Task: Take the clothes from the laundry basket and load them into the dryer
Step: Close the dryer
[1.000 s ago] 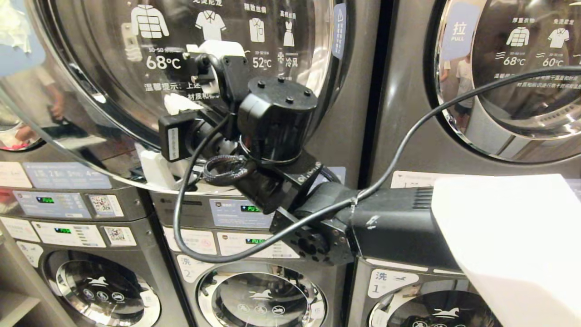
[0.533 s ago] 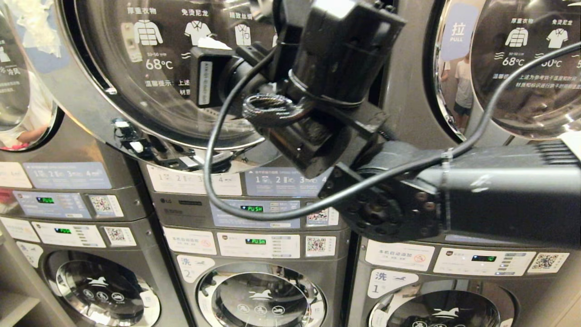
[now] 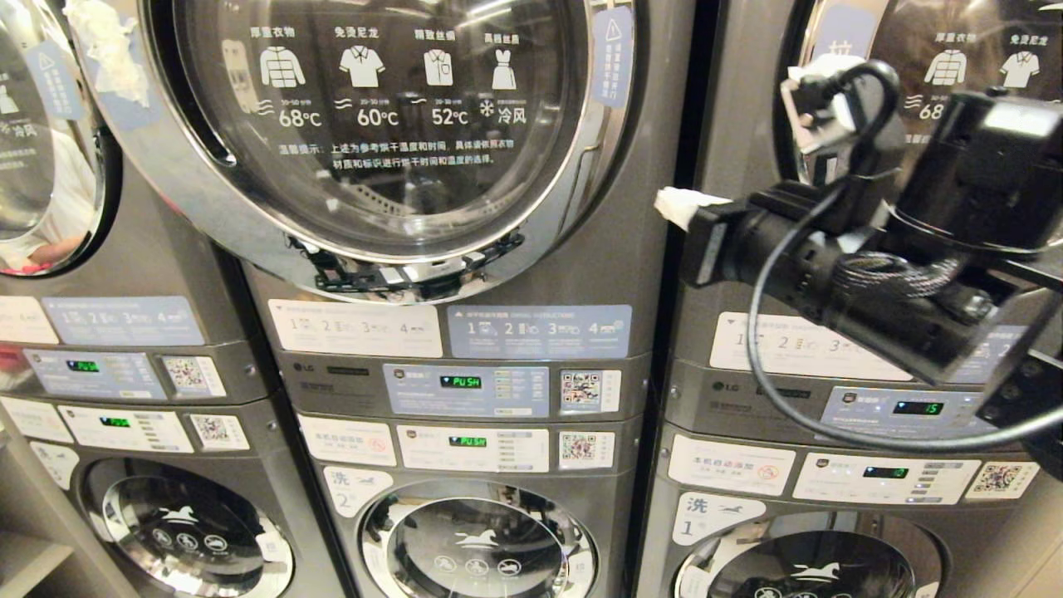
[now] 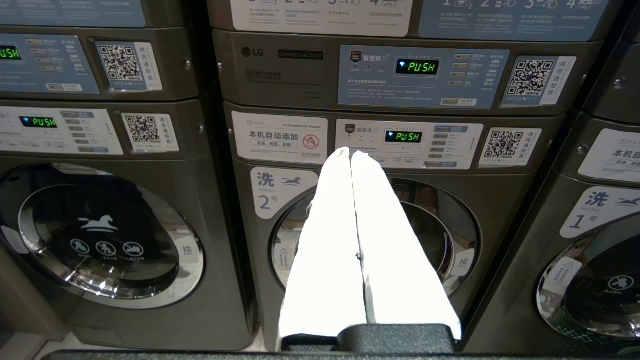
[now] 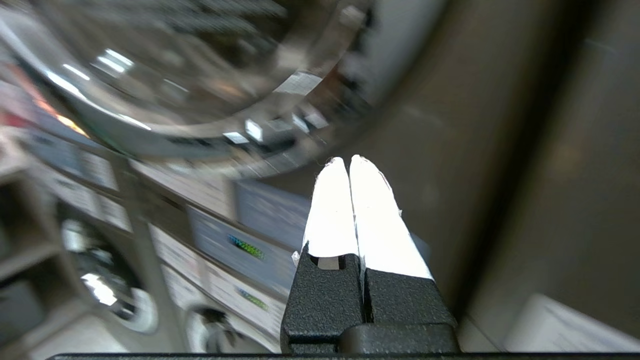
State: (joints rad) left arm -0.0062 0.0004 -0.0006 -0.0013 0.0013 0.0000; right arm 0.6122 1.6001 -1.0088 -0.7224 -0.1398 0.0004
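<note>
A: Where is the right gripper [image 3: 677, 203] seen?

B: Raised at the right of the head view, in front of the gap between the centre dryer [image 3: 390, 133] and the right-hand dryer [image 3: 938, 124]. White fingers [image 5: 350, 210] are pressed together, nothing pinched between them. A black cable [image 3: 764, 365] is looped under the wrist.

A: Left gripper [image 4: 350, 155]?

B: Only seen in the left wrist view. Fingers are pressed together, empty, pointed at the lower washer labelled 2 [image 4: 370, 235].

A: Dryer door [image 3: 374, 124]?

B: The round glass door of the centre dryer is seen swung toward its frame; latched or not cannot be told. PUSH is shown on both centre display panels [image 3: 461, 382].

A: Clothes, laundry basket?

B: Neither is seen in any view. A person in white is seen reflected in the far-left dryer door, detail unclear.
</note>
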